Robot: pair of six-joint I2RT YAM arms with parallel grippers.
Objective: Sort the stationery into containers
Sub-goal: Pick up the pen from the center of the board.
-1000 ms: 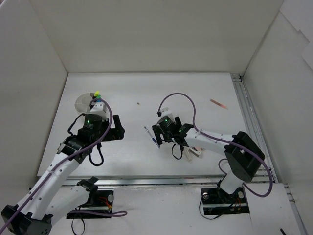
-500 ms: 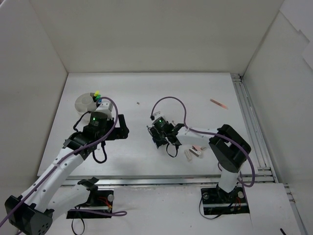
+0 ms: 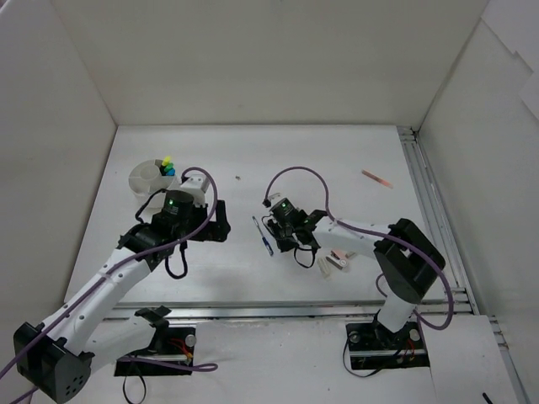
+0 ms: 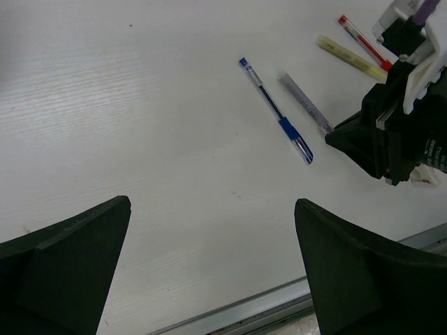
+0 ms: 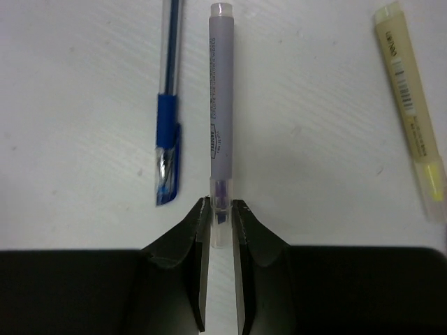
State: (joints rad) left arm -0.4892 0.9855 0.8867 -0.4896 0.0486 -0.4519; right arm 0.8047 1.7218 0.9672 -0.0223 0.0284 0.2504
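Note:
In the right wrist view my right gripper is shut on the clear cap end of a thin grey pen that lies on the table pointing away from me. A blue pen lies just left of it and a beige stick to the right. My left gripper hangs open over bare table, with nothing between its fingers, and the blue pen lies ahead of it. The round white tub stands at the far left with highlighters in it.
Small eraser blocks lie right of my right gripper. A red stick lies alone at the far right. A red pen rests beside the beige stick. White walls enclose the table, and a metal rail runs along its near edge.
My right gripper's jaws have closed from wide open onto the grey pen's cap end. My left arm has swung right, away from the tub, still open.

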